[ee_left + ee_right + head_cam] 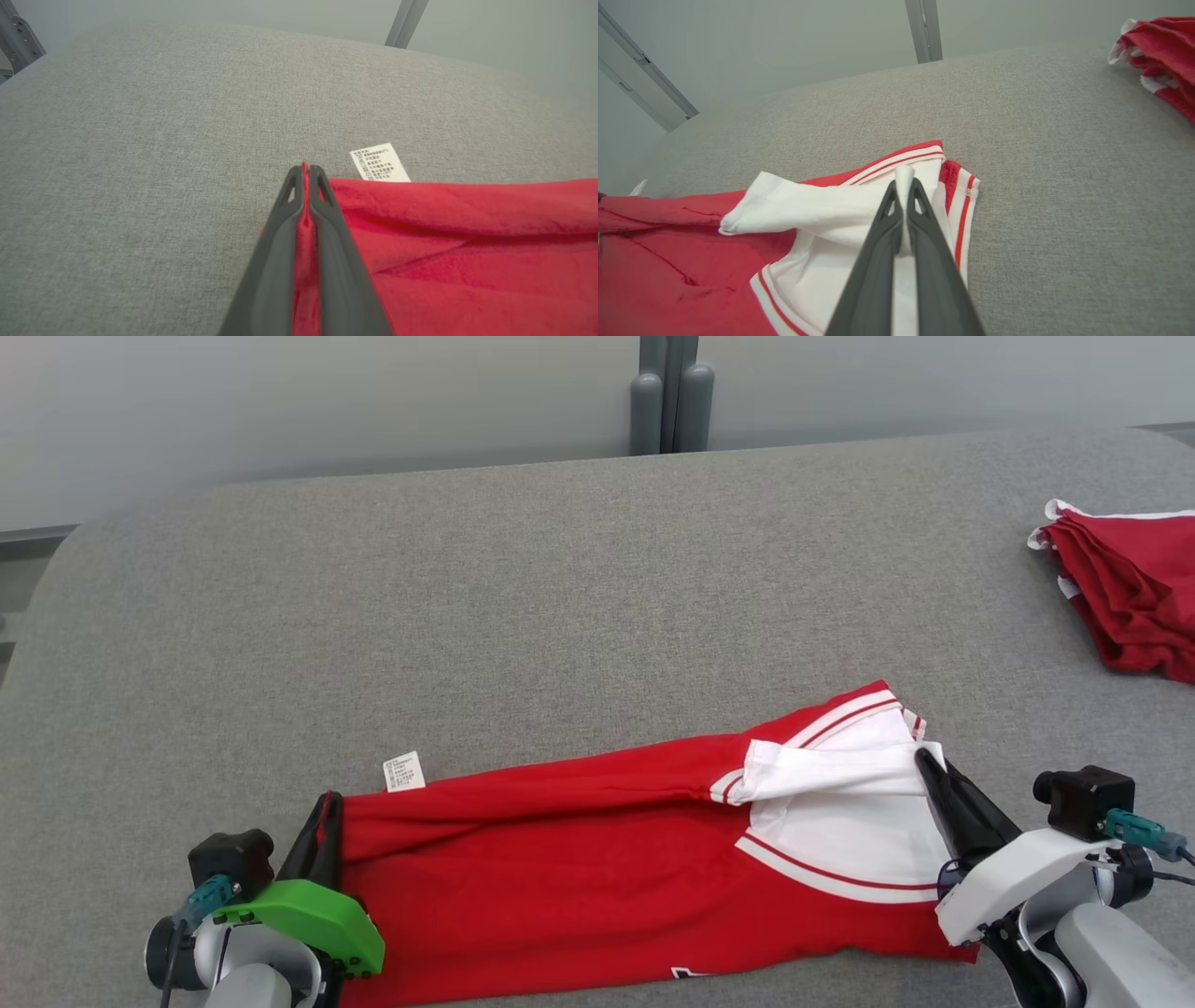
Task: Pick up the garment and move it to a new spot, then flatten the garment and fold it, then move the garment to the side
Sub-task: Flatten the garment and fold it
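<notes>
A red garment (579,859) with white sleeves and striped trim lies folded lengthwise near the front edge of the grey table (523,597). My left gripper (325,800) is shut on the garment's left red edge (304,219). At the right end, my right gripper (922,758) is shut on white sleeve fabric (903,186). A white care label (379,163) sticks out at the garment's upper left corner.
A second red and white garment (1130,588) lies bunched at the table's far right edge. A grey post (670,394) stands behind the table at the middle. The grey surface stretches wide beyond the garment.
</notes>
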You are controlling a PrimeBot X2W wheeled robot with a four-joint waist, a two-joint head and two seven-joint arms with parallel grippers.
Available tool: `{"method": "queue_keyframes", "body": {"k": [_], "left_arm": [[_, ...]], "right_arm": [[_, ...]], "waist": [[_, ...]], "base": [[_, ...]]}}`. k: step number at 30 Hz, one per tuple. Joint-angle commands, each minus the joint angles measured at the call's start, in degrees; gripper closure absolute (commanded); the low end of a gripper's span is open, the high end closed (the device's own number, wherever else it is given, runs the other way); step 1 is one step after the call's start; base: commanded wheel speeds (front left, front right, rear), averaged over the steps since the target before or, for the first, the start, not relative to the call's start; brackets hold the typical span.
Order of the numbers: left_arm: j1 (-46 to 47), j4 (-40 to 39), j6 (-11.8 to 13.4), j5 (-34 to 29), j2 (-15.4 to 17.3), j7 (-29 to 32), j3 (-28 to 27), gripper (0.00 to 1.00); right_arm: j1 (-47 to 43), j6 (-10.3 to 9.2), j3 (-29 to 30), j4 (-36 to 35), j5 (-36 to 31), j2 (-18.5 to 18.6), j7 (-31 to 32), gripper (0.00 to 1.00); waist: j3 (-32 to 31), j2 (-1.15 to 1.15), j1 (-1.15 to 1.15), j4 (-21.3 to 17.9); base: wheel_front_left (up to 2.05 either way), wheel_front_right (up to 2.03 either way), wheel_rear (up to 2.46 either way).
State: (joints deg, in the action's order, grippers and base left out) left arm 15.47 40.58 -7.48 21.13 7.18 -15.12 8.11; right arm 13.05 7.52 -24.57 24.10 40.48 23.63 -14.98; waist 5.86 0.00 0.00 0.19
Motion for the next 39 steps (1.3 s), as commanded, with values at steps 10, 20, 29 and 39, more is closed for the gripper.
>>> {"method": "queue_keyframes", "body": {"k": [10, 20, 29, 39], "left_arm": [[-4.2, -2.0, 0.0, -1.3, -1.0, 0.0, -2.0, 1.00], [-6.8, -2.9, 0.0, -2.0, -1.7, 0.0, -2.7, 1.00], [-8.3, -3.1, 0.0, -2.5, -1.6, 0.0, -3.2, 1.00], [-10.0, -2.3, 0.1, -3.6, -1.2, 0.0, -4.8, 0.00]], "right_arm": [[-3.2, -0.08, 1.9, -0.1, -1.4, -1.3, -0.3, 1.00], [-4.8, -0.08, 2.7, 0.6, -1.8, -1.9, -0.3, 1.00], [-6.4, -0.08, 2.7, 0.5, -1.4, -1.8, -0.2, 1.00], [-7.1, -0.08, 4.3, 2.8, -0.7, -2.5, -0.2, 0.00]], "waist": [[-1.9, 0.00, 0.00, -0.7], [-3.2, 0.00, 0.00, -0.3], [-4.5, 0.00, 0.00, -0.5], [-5.4, 0.00, 0.00, -1.2]], "base": [[0.00, 0.00, 0.00], [0.00, 0.00, 0.00], [0.00, 0.00, 0.00], [0.00, 0.00, 0.00]]}}
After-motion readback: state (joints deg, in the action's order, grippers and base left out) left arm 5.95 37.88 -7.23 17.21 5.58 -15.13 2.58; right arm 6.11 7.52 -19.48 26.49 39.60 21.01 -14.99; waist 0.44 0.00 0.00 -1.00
